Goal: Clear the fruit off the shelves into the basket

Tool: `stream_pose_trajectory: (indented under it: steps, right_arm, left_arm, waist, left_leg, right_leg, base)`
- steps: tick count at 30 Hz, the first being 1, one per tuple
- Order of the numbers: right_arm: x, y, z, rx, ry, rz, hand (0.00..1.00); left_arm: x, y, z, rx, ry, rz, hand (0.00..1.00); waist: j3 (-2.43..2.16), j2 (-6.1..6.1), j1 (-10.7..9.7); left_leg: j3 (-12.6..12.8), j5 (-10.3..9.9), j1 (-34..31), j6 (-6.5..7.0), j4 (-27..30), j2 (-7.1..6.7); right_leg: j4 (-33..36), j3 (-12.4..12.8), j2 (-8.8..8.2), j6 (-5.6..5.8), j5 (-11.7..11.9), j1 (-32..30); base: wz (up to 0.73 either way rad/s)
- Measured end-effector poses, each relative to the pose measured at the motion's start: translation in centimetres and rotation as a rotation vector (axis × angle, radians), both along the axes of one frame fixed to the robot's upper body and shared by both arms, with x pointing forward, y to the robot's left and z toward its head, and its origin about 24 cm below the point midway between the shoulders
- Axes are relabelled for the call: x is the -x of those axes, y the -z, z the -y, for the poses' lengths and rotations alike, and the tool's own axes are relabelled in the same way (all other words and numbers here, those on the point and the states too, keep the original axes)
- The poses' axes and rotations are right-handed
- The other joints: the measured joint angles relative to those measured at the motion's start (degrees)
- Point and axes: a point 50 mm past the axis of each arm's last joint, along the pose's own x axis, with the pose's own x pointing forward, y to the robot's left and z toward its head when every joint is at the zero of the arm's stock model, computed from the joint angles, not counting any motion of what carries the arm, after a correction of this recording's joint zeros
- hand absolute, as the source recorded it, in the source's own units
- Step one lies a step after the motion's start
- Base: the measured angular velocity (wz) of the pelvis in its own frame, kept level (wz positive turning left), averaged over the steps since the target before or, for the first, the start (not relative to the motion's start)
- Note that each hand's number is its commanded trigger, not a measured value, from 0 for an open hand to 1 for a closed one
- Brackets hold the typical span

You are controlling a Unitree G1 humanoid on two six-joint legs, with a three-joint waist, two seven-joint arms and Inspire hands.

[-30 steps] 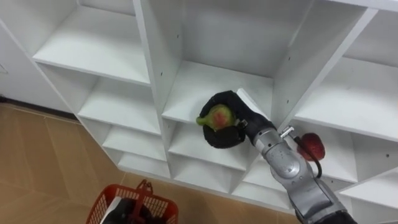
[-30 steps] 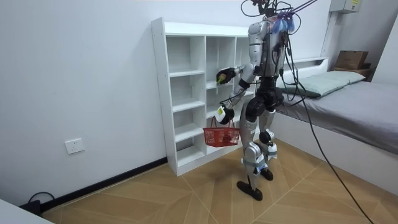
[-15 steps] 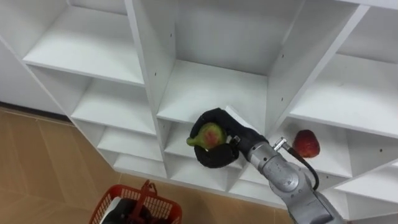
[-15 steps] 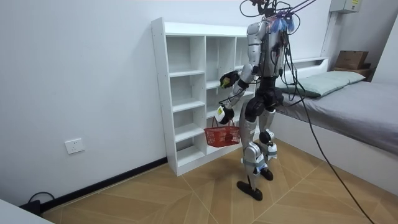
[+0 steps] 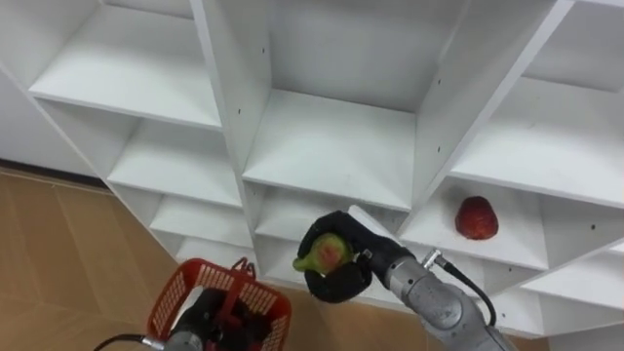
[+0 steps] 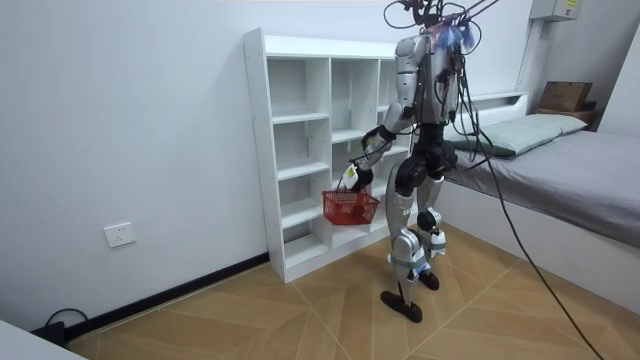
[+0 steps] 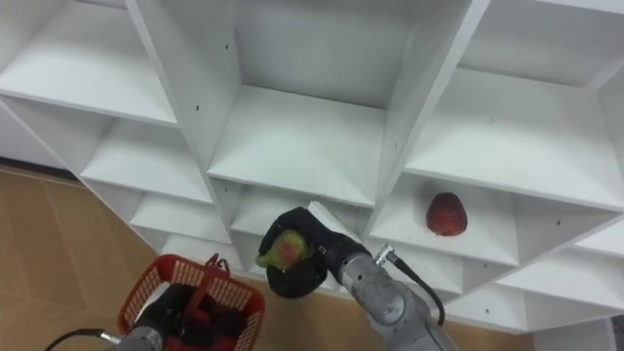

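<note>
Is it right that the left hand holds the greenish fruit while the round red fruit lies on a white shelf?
No: the left eye view shows the right hand holding the greenish fruit; the round red fruit lies on a white shelf.

Greenish fruit (image 5: 325,253) in right hand (image 5: 353,281); red fruit (image 5: 476,217) shelved.

white shelf unit (image 5: 322,146), red fruit (image 5: 477,217) inside

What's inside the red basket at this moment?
Inside the red basket only dark, unclear shapes show. The left hand, gripping its handle, covers most of the interior. The green-red fruit sits in the right hand, outside the basket.
</note>
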Motion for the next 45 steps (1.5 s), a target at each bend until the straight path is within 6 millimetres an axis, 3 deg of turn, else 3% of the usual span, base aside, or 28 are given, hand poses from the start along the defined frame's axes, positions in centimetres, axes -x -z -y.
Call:
stream_pose_trajectory:
  steps: [4, 11, 17, 25, 34, 45]
  right_arm:
    - [0.0, 0.0, 0.0, 0.000, 0.003, 0.002, 1.00]
    - [0.3, 0.4, 0.2, 0.001, 0.019, -0.009, 1.00]
    - [0.8, 1.7, 1.0, 0.032, 0.054, -0.050, 1.00]
    - [1.3, 3.0, 1.7, 0.060, 0.081, -0.105, 1.00]
    - [1.8, 4.1, 2.5, 0.086, 0.103, -0.141, 1.00]
    - [2.4, 4.9, 2.7, 0.121, 0.094, -0.175, 1.00]
  left_arm:
    - [-0.8, -0.4, 1.1, 0.055, -0.022, 0.044, 1.00]
    - [-1.0, -0.6, 1.8, 0.100, -0.010, 0.055, 1.00]
    - [-0.6, -0.4, 2.3, 0.095, 0.036, 0.040, 1.00]
    - [-0.6, -0.5, 3.0, 0.105, 0.115, 0.040, 1.00]
    - [-1.0, -1.0, 3.5, 0.137, 0.161, 0.058, 1.00]
    - [-0.9, -1.1, 3.4, 0.157, 0.190, 0.048, 1.00]
  waist:
    - [0.25, 0.39, -0.44]
    - [0.25, 0.59, -0.49]
    - [0.17, 1.40, -1.28]
    - [0.10, 1.51, -1.67]
    - [-0.33, 2.27, -1.70]
    - [-0.19, 2.49, -1.49]
  left_leg:
    - [0.23, 0.00, -0.42, 0.00, 0.09, 0.00]
    - [0.24, 0.01, -1.67, 0.01, 0.70, -0.03]
    - [0.12, 0.01, -2.18, 0.01, 0.96, -0.06]
    - [0.06, 0.00, -2.72, 0.00, 1.30, -0.01]
    - [0.25, 0.00, -2.89, 0.00, 1.68, 0.02]
    - [0.70, 0.00, -3.01, 0.00, 1.69, 0.06]
  right_leg:
    - [0.06, -0.16, -0.05, 0.00, 0.00, -0.47]
    - [0.22, -0.20, -0.14, -0.01, 0.01, -1.78]
    - [0.22, -0.66, -0.23, -0.02, 0.01, -1.92]
    - [0.58, -0.96, -0.27, -0.15, 0.10, -2.40]
    - [0.91, -0.74, -0.25, -0.21, 0.13, -2.72]
    - [0.94, -0.35, -0.21, -0.28, 0.18, -2.98]
  base:
    - [-0.02]
    - [0.00]
    - [0.03]
    - [0.00]
    - [0.00]
    - [0.00]
